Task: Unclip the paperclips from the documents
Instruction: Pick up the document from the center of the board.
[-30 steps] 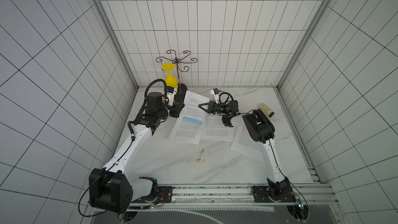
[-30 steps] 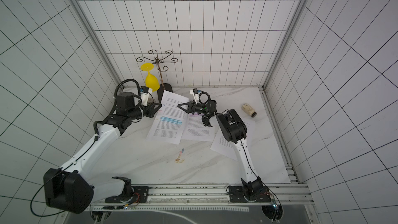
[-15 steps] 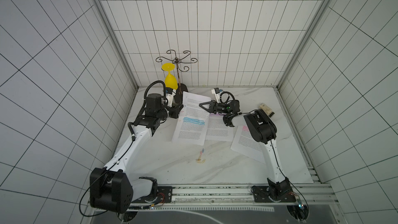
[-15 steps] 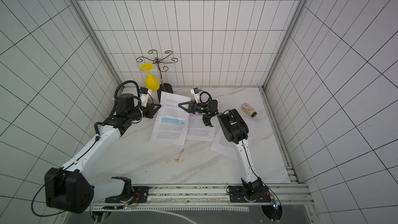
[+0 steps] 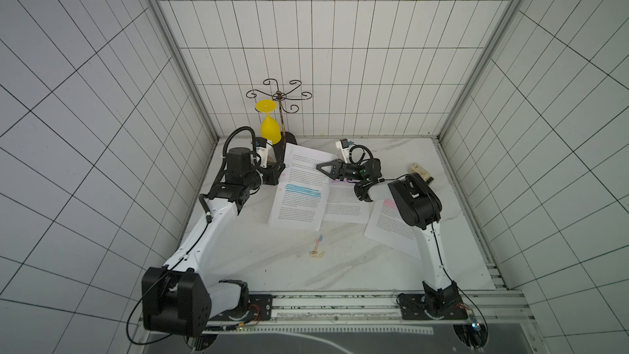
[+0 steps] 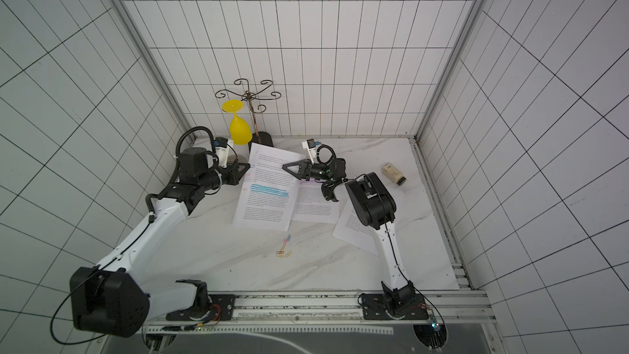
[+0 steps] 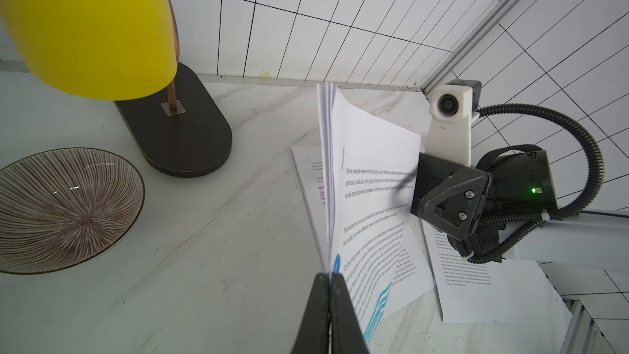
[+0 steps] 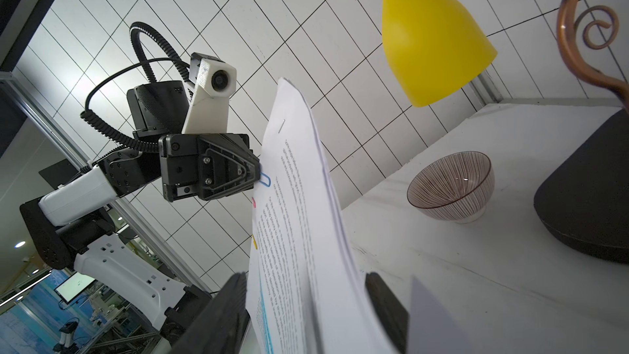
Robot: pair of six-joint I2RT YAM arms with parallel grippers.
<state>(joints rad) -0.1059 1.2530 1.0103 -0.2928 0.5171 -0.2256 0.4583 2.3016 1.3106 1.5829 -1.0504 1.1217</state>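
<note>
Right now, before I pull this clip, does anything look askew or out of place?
Yes: the blue-highlighted stack is raised and tilted, and its sheets fan apart at the far corner. The left gripper pinches its edge at the blue paperclip. The right gripper stands open around the opposite edge.

The left arm (image 5: pixel 211 229) is extended from its base at the near rail toward the far left corner, with the elbow bent and the wrist turned inward, so that the left gripper (image 5: pixel 281 170) is pointed to the right. Its jaws are pressed together, and a blue clip (image 8: pixel 265 179) is pinched at their tips. The right arm (image 5: pixel 432 246) is raised steeply from its base and folded at the elbow toward the left. The right gripper (image 5: pixel 318 166) is held level, facing the left gripper at close range without contact. Its 2 fingers (image 8: pixel 223 315) are spread wide, with sheets (image 8: pixel 299 233) between them.
</note>
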